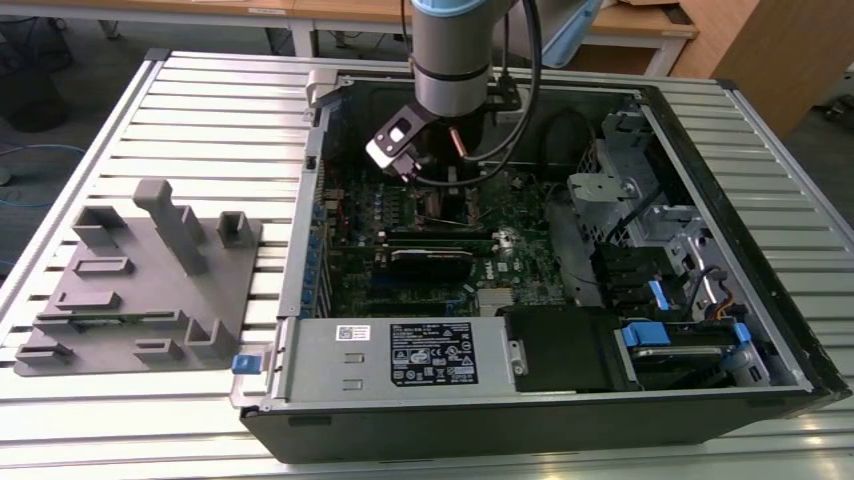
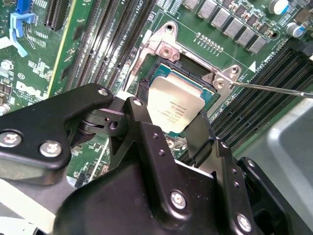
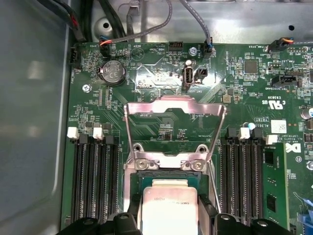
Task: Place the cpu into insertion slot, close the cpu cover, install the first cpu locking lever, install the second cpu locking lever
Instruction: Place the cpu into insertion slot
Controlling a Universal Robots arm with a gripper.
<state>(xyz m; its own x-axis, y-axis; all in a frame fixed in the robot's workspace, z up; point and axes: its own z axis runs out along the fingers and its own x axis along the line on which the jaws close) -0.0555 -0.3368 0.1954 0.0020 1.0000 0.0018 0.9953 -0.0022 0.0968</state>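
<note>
The gripper (image 2: 170,116) stands low over the green circuit board (image 3: 105,105), its black fingers (image 2: 146,137) apart only by the breadth of the cpu (image 2: 175,103), one at each of two opposite edges, so that they appear clamped on it. In the first wrist view the gripper (image 3: 169,218) likewise flanks the cpu (image 3: 168,205), whose dull silver top faces up. The cpu lies directly over the insertion slot (image 2: 190,64); whether it is fully seated or held just above the contacts cannot be told. A thin wire lever (image 2: 274,89) runs outward from the bracket at one corner of the slot, clear of the fingers. Just beyond the slot the cpu cover (image 3: 173,102) stands swung open on its hinge, tilted away from the cpu, with the board visible through its window. Banks of long black memory slots (image 3: 95,181) run on both sides of the slot, and a coin cell (image 3: 112,72) sits farther off on the board. In the exterior view the arm (image 1: 454,50) reaches down into the open computer case (image 1: 534,430), which lies on a slatted metal table (image 1: 200,100). A grey moulded fixture (image 1: 134,270) rests on the table at the exterior view's left, apart from the case.
</note>
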